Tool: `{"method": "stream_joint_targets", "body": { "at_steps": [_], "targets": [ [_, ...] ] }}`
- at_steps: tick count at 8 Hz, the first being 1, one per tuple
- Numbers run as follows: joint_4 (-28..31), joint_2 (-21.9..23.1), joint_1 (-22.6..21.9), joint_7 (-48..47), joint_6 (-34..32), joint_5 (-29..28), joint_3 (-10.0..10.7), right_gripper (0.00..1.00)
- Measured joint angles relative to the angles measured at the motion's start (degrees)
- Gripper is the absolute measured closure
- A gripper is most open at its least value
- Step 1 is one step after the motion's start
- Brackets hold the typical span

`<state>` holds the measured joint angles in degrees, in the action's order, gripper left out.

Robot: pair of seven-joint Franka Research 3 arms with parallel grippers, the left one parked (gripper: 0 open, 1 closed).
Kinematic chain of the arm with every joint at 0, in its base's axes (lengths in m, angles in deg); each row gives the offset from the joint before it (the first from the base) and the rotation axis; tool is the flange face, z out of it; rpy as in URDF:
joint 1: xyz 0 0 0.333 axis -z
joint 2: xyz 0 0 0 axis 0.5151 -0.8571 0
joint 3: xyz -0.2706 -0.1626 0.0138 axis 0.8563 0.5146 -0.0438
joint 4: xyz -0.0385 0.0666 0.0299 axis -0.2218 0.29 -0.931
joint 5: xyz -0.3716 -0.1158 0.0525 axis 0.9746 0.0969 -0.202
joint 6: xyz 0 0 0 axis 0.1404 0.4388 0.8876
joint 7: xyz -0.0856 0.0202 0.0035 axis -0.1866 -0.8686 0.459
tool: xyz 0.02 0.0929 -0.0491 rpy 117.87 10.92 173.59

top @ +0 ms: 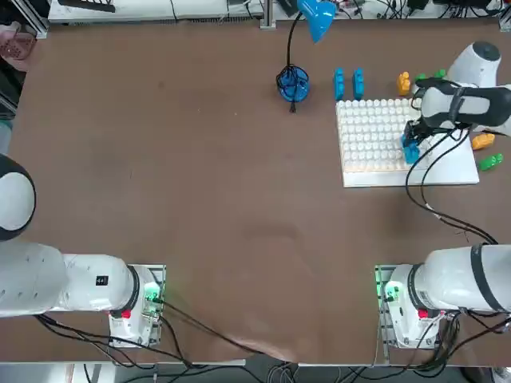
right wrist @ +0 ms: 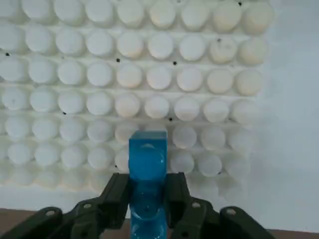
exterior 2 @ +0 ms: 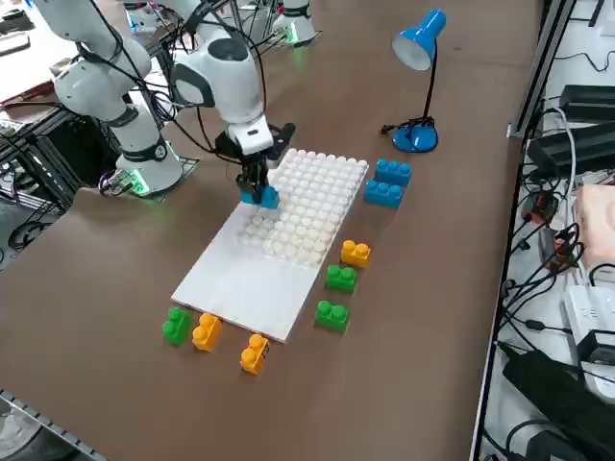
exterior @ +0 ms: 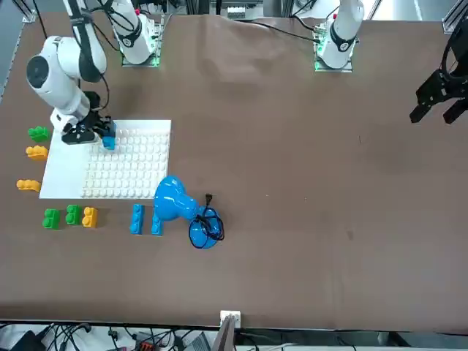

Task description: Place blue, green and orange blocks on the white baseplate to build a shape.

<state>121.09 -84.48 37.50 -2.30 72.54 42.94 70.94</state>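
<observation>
My right gripper [top: 412, 142] is shut on a blue block [top: 410, 152], upright between its fingers [right wrist: 117, 196]. It holds the block low over the white baseplate [top: 447, 171], at the studs beside the smooth strip; whether the block touches the studs I cannot tell. In the wrist view the blue block [right wrist: 147, 159] stands in front of the stud grid [right wrist: 149, 74]. Two more blue blocks [top: 349, 82] lie beyond the plate's far edge. An orange block [top: 404, 82] and green blocks [exterior 2: 340, 278] sit along that far edge too. Other orange [top: 482, 141] and green [top: 490, 161] blocks lie off the plate's right side.
A blue desk lamp stands with its round base [top: 293, 82] just left of the loose blue blocks, its head [top: 318, 17] leaning toward the table's far edge. Cables hang from the right arm near the plate's near right corner.
</observation>
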Motion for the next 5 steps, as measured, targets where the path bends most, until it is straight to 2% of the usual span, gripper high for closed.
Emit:
{"method": "stream_joint_targets", "body": {
  "at_steps": [5],
  "targets": [
    [0.0,-2.1,-0.9,-1.5,2.7,0.0,-1.0,0.63]
  ]
}}
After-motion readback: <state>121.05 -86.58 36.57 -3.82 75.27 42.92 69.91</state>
